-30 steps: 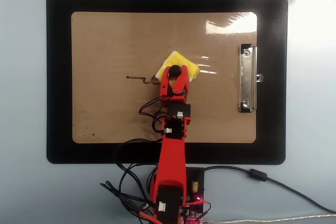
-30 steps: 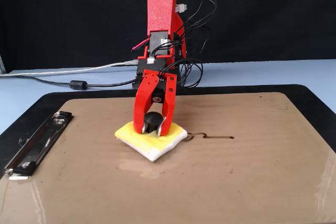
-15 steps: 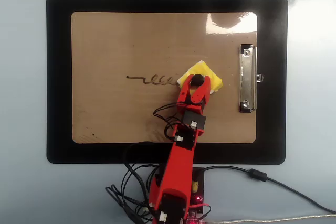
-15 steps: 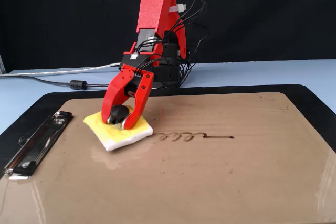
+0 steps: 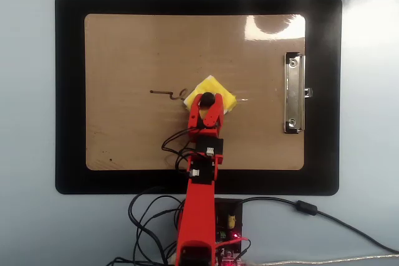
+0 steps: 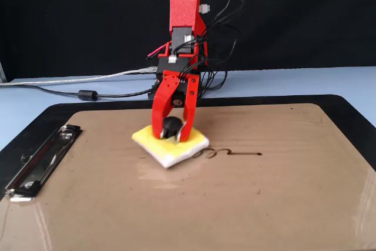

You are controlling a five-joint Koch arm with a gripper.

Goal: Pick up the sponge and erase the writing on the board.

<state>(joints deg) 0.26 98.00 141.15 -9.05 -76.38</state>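
Observation:
The yellow sponge [image 5: 218, 93] [image 6: 147, 138] lies flat on the tan board [image 5: 124, 48] [image 6: 264, 204] near its middle, turned like a diamond. My red gripper [image 5: 206, 99] [image 6: 171, 131] is shut on the sponge's black knob [image 5: 206, 97] [image 6: 171, 125], one jaw on each side. The writing [image 5: 167, 93] [image 6: 235, 153] shows as a short dark line with one loop, running out from under the sponge, to the left in the overhead view and to the right in the fixed view. The rest of the writing is covered by the sponge.
The board's silver clip [image 5: 294, 93] [image 6: 41, 160] sits at the right short edge in the overhead view. A black mat [image 5: 68, 91] [image 6: 35, 121] surrounds the board. My arm's base and loose cables [image 5: 149, 216] [image 6: 88, 94] lie off the mat's near edge.
The sponge, held by its knob, slid along the board away from the clip and back over the loops of the writing. Before that it had slid toward the clip.

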